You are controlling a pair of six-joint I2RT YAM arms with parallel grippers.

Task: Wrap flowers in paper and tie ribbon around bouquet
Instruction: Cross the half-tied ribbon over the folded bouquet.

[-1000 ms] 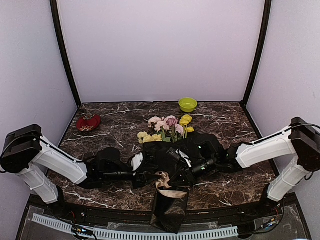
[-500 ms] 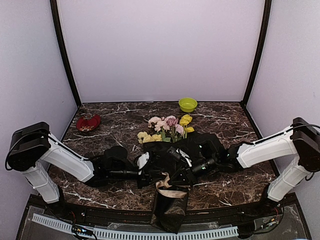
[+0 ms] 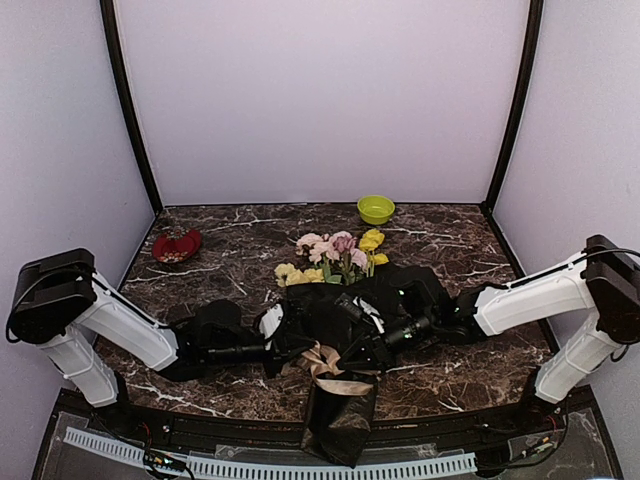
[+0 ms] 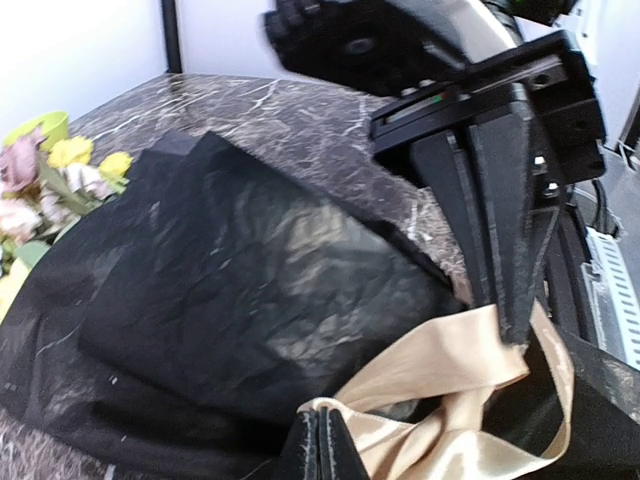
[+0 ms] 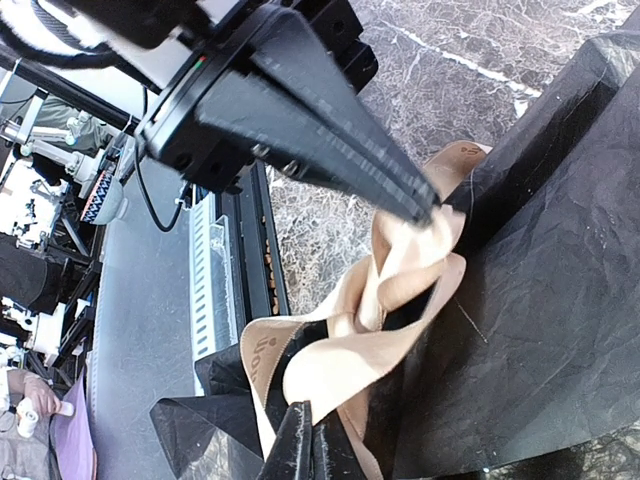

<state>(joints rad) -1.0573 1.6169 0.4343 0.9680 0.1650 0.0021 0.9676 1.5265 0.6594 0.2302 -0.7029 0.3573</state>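
The bouquet lies mid-table: pink and yellow flowers (image 3: pixel 338 256) stick out of the far end of the black crinkly paper (image 3: pixel 335 308). A beige ribbon (image 3: pixel 334 370) is looped around the narrow lower part. My left gripper (image 3: pixel 300 352) is shut on a ribbon fold (image 4: pixel 440 370) at the wrap's left side. My right gripper (image 3: pixel 360 358) comes in from the right and is shut on another strand (image 5: pixel 370 330). In each wrist view the other gripper's closed tip pinches the ribbon. The stems are hidden inside the paper (image 4: pixel 250 280).
A green bowl (image 3: pixel 376 209) stands at the back and a red dish (image 3: pixel 177 245) at the back left. The wrap's tail (image 3: pixel 340 425) hangs over the table's front edge above a white slotted rail (image 3: pixel 270 466).
My left gripper moved in to the ribbon, closed on it and drew back left a little, spreading the ribbon loop to the left. The right arm has stayed still.
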